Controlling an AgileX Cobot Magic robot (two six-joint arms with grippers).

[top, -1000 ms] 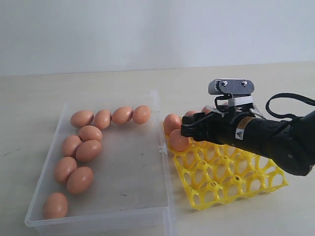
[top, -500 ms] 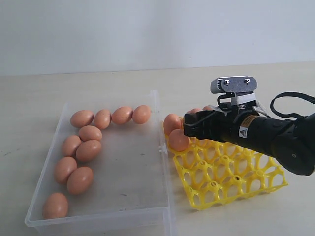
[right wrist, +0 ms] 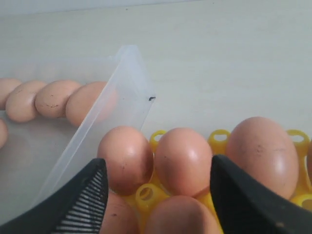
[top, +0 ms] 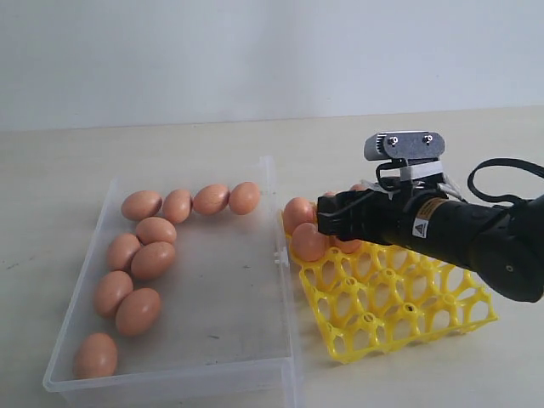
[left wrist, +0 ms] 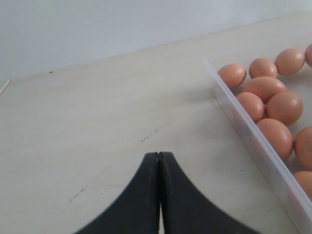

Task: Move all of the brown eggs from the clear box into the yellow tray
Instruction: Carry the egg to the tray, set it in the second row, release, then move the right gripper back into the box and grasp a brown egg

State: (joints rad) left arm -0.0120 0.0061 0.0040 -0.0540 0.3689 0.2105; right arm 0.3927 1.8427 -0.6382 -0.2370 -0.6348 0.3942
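Observation:
Several brown eggs (top: 154, 260) lie along the far and left sides of the clear box (top: 229, 293). More brown eggs (top: 308, 242) sit in the cups at the yellow tray's (top: 399, 306) far left corner. My right gripper (top: 323, 223) hangs low over those tray eggs and is open. In the right wrist view its fingers stand wide on either side of a seated egg (right wrist: 180, 214), with a row of eggs (right wrist: 183, 158) just beyond. My left gripper (left wrist: 159, 155) is shut on nothing, over bare table beside the box wall (left wrist: 253, 141); the exterior view does not show it.
The box and the tray stand side by side on a pale tabletop (top: 212, 144), almost touching. The tray's front cups (top: 365, 327) hold nothing. A black cable (top: 497, 170) loops above my right arm. A white wall closes the back.
My right gripper has drawn back slightly to the right over the tray's corner eggs and its jaws have widened. The eggs in the box have not moved.

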